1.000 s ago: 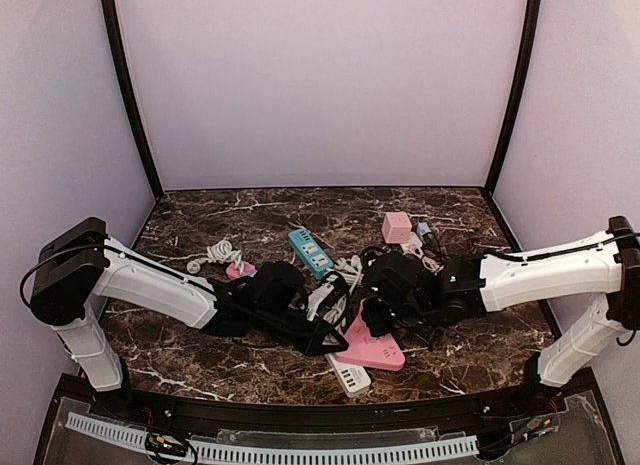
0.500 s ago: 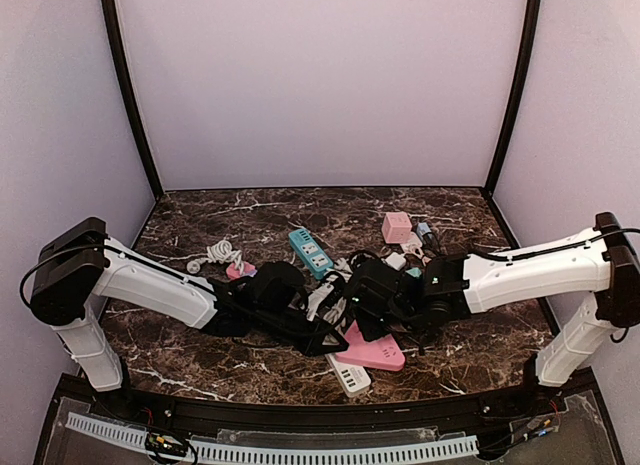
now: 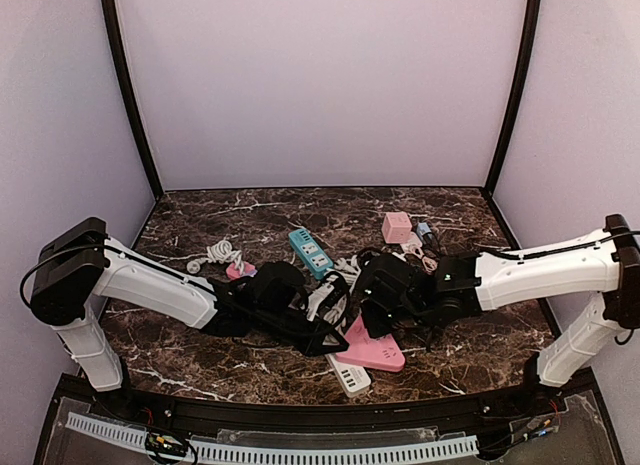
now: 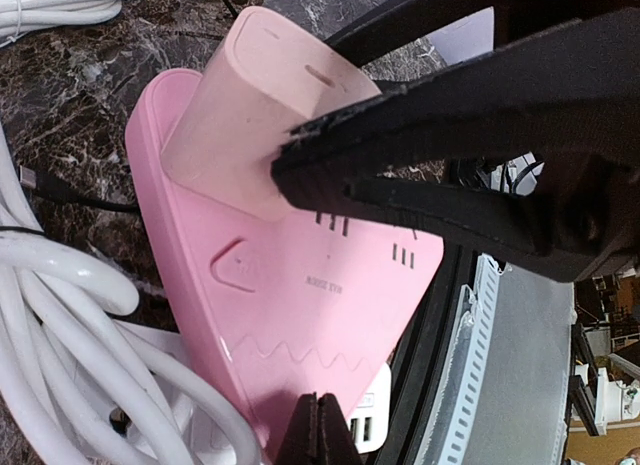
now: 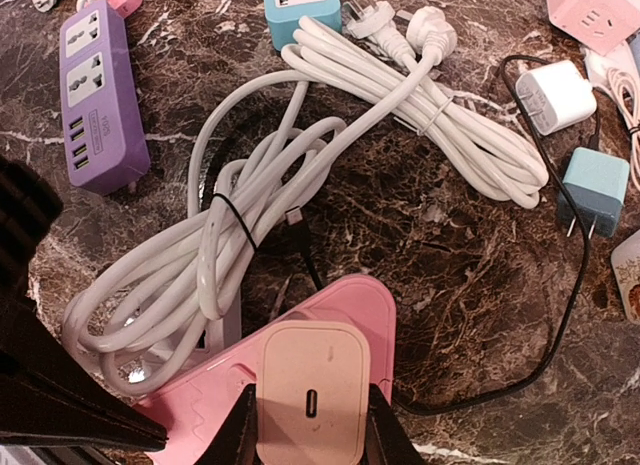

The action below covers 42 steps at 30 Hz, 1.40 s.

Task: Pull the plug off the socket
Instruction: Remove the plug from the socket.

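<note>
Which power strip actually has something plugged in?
The pink triangular power strip: a pale pink charger stands in it, clamped by the right gripper. The purple power strip shows only bare sockets.

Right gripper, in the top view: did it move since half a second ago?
Yes. The right gripper, gripping the pale pink block charger, shifted right, toward its own base, judged against the unmoved pink cube socket.

You're looking at a socket (image 4: 300, 315) of smooth pink plastic with a soft sheen, and a plug (image 5: 313, 395) in paler, matt plastic. The fingers (image 4: 470, 95) of the right gripper (image 5: 311, 427) are matt black, rough and frayed along the edge. The cables (image 5: 300, 155) look like smooth white plastic, and the table (image 5: 470, 275) has a polished, dark, marble-look top with pale veins.
</note>
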Tool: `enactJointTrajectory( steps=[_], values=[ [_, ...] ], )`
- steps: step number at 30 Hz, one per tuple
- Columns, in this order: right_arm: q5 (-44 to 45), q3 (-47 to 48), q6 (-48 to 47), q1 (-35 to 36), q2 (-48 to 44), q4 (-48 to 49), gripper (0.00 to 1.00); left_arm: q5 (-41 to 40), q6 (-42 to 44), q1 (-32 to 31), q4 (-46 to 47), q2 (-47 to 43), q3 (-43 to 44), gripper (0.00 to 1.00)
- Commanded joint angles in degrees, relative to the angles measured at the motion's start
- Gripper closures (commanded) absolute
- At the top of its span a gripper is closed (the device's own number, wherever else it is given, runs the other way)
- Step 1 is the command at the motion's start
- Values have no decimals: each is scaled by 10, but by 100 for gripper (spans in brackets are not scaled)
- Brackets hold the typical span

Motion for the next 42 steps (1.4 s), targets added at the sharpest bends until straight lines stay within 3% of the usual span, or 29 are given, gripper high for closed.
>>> enactJointTrajectory(
  steps=[1,11,26,42],
  values=[
    [-44,-33,3,-24,-46,55,100,-63,9,2,-205,62,-48,99],
    [-50,-52,7,-28,-63,62,100,-64,11,2,-210,62,-44,99],
    [52,28,22,26,-3,-42,100,-65,12,3,-212,62,-44,99],
    [99,82,33,48,35,-113,100,-63,14,7,-211,62,-45,99]
  ],
)
